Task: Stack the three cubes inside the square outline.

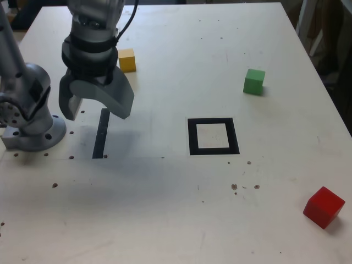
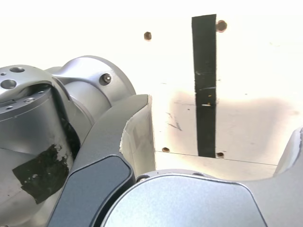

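End effector: I held my end effector (image 1: pixel 98 113) raised above the worktop (image 1: pixel 143 220), toward the exterior view's left, jaws spread wide apart and nothing between them.
Yellow cube: the yellow cube (image 1: pixel 127 61) sat on the worktop, to the far side of me and a little right in the exterior view; it looked the nearest of the three to me.
Green cube: the green cube (image 1: pixel 254 82) stood well to the right and on the far side, beyond the outline (image 1: pixel 192 137).
Red cube: the red cube (image 1: pixel 324 207) lay at the near right, apart from everything and, to my eye, the longest reach.
Outline: it was to my right in the exterior view, on the near side of both the yellow and green cubes, with no cube inside it.
Black strip: the strip (image 2: pixel 205 85) showed beyond my open jaws in the wrist view, where no cube was to be seen.
Turning point: if yellow was to come first, I judged that the move called for a swing toward the far side and slightly right, then a descent; green or red would have asked for a longer sweep right.
Long axis: the cubes had none to favour, so I reckoned only squaring my jaws to opposite faces mattered.
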